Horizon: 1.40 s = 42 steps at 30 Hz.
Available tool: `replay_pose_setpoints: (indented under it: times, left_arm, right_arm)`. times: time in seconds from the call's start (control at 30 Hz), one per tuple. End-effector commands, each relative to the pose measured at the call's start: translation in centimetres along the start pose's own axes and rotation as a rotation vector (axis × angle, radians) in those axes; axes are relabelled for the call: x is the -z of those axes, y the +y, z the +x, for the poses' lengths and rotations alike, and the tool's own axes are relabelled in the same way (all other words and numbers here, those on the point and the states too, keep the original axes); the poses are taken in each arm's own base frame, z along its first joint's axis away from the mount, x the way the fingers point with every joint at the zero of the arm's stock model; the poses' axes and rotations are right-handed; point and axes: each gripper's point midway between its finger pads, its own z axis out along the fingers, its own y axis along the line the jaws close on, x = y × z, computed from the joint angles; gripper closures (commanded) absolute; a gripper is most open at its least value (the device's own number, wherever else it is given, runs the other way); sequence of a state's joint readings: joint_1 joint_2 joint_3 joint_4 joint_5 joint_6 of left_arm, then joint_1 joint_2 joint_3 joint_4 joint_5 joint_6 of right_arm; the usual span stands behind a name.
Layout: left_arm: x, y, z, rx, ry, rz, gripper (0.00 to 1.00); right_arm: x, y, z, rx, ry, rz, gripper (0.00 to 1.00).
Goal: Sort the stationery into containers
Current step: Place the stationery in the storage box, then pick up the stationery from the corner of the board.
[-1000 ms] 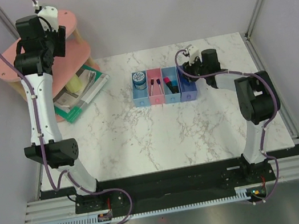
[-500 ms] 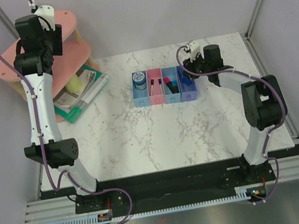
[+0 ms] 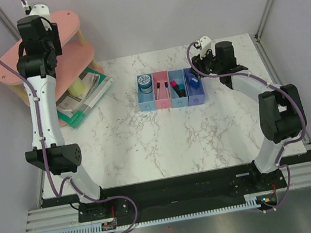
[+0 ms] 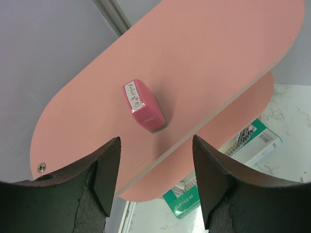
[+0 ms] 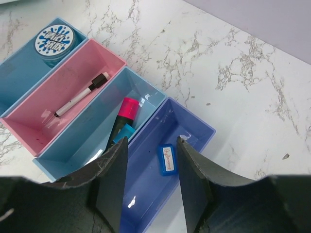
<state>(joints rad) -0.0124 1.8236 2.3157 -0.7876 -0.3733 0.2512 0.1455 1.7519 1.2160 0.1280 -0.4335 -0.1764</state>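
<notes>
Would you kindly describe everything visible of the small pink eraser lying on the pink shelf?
The small deep-pink rectangular eraser looks rubbery, with a white printed label on one end. It lies flat and askew on the top board of the pink oval shelf, touching only that board.

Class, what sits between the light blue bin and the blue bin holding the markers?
The pink bin, holding a thin pen, as the right wrist view shows.

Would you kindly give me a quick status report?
Both jaws open, empty. Left jaws over pink eraser on shelf. Blue eraser in violet-blue bin. Nothing blocking.
</notes>
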Motion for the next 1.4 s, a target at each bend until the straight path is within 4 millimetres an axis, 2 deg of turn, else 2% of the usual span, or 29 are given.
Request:
replay_pose_setpoints:
  times: [0.0,0.13,0.3,0.5,0.53,0.83,0.93,1.07,1.2,1.23,1.27,1.3,1.33,1.37]
  left_arm:
    - [-0.9,0.7,-0.4,0.145,-0.023,-0.076,0.32]
    - [-1.7,0.7,-0.5,0.175,-0.031,-0.089,0.32]
    - [-3.0,0.3,0.2,0.187,-0.013,-0.109,0.32]
    - [-4.6,-0.1,0.4,0.188,-0.016,-0.128,0.33]
    - [-5.1,1.3,0.7,0.196,-0.014,-0.158,0.33]
    - [-5.8,2.1,0.5,0.192,-0.032,-0.189,0.34]
    - [-5.8,2.5,0.4,0.19,-0.039,-0.202,0.4]
    - [-5.5,2.7,0.4,0.18,-0.041,-0.195,0.61]
    - [-4.9,2.5,0.3,0.181,-0.052,-0.166,0.74]
    - [-5.0,2.2,0.7,0.172,-0.045,-0.155,0.78]
    - [-5.1,1.8,0.7,0.166,-0.047,-0.131,0.86]
    - [-4.4,2.0,0.4,0.168,-0.059,-0.122,0.89]
    - [-4.7,1.4,1.1,0.159,-0.05,-0.098,0.97]
    - [-4.6,1.2,1.3,0.156,-0.05,-0.083,0.98]
  right_arm:
    - [2.2,0.8,-5.0,0.025,-0.105,-0.017,0.48]
    - [2.7,1.3,-5.2,0.005,-0.105,-0.034,0.48]
    - [3.2,1.7,-5.6,-0.008,-0.107,-0.044,0.48]
    - [3.4,2.2,-5.3,-0.019,-0.096,-0.063,0.49]
    - [3.5,2.2,-5.2,-0.023,-0.094,-0.065,0.49]
    - [3.6,2.6,-4.6,-0.031,-0.075,-0.077,0.49]
    - [3.5,2.6,-4.7,-0.038,-0.077,-0.081,0.49]
    - [3.5,2.7,-4.8,-0.044,-0.077,-0.086,0.49]
    - [3.5,2.7,-4.7,-0.044,-0.074,-0.087,0.49]
    - [3.5,2.7,-4.7,-0.045,-0.076,-0.086,0.49]
    - [3.6,2.8,-4.8,-0.044,-0.076,-0.088,0.49]
    - [3.6,2.8,-4.7,-0.044,-0.076,-0.088,0.49]
    - [3.7,2.9,-4.7,-0.043,-0.076,-0.089,0.49]
    - [3.7,2.8,-4.8,-0.042,-0.076,-0.086,0.49]
